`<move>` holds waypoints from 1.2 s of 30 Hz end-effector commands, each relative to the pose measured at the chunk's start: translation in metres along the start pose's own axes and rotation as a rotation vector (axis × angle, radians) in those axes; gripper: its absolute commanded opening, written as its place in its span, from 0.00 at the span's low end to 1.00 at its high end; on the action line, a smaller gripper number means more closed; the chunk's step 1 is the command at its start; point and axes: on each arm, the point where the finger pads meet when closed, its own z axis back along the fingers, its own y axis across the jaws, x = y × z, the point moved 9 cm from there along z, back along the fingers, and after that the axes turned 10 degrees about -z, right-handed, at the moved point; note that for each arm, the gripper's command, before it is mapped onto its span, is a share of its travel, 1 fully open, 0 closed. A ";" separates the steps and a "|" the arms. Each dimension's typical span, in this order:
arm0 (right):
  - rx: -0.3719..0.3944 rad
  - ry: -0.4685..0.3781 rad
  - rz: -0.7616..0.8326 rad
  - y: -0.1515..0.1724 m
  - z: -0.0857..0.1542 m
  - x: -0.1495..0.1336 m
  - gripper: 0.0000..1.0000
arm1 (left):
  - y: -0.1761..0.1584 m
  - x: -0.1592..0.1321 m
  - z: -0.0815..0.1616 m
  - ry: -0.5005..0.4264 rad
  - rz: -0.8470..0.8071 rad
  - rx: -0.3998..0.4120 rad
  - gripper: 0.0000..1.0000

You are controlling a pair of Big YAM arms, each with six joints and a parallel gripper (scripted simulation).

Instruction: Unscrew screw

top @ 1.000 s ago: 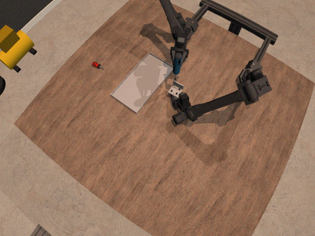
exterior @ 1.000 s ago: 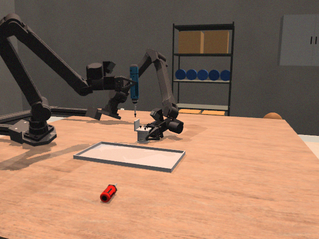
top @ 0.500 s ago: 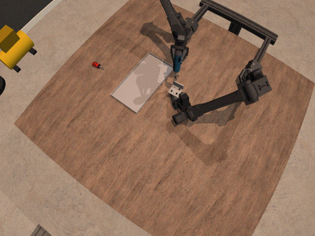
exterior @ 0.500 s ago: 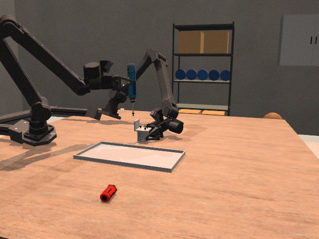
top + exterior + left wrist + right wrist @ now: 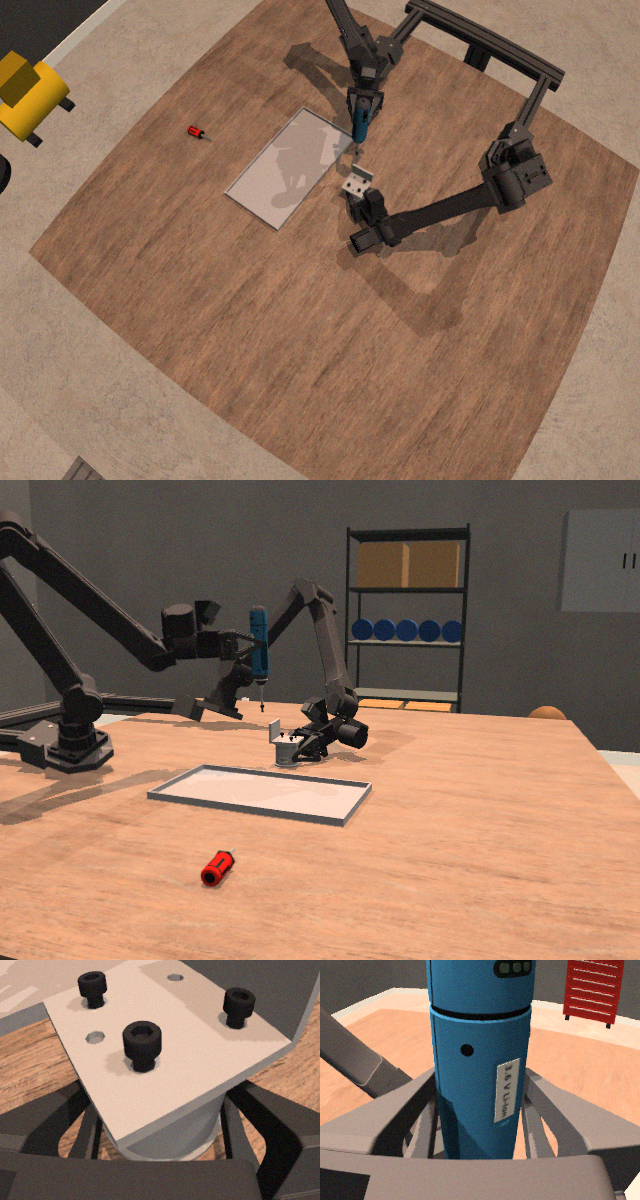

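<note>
The joint module (image 5: 286,754) (image 5: 192,1132) stands upright on the table beside the tray. The L-shaped bracket (image 5: 355,182) (image 5: 274,731) (image 5: 165,1095) lies on its top. Three black screws (image 5: 142,1042) (image 5: 93,985) (image 5: 239,1005) stand in the bracket with raised heads and some shank showing. Two holes (image 5: 95,1037) (image 5: 175,978) hold no screw. My left gripper (image 5: 296,748) (image 5: 161,1078) is shut on the module under the bracket; its fingertips are partly hidden. My right gripper (image 5: 361,114) (image 5: 479,1077) is shut on the electric screwdriver (image 5: 360,129) (image 5: 259,658) (image 5: 480,1075), bit down, its tip clear of the bracket and screws.
A shallow grey-rimmed tray (image 5: 251,211) (image 5: 248,811) lies beside the module. A small red screwdriver (image 5: 195,131) (image 5: 217,867) lies on the table beyond the tray. The left arm (image 5: 439,207) reaches low across the table to the module.
</note>
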 end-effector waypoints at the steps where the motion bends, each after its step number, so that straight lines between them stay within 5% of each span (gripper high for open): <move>1: 0.018 -0.033 -0.002 0.005 0.007 0.011 0.42 | 0.007 0.003 0.003 0.001 -0.017 0.011 0.59; 15: 0.005 -0.087 -0.027 0.004 0.006 0.032 0.42 | 0.007 0.003 0.003 0.001 -0.017 0.011 0.59; 36: 0.021 -0.028 -0.005 0.004 0.026 0.010 0.42 | 0.007 0.003 0.003 0.001 -0.017 0.011 0.59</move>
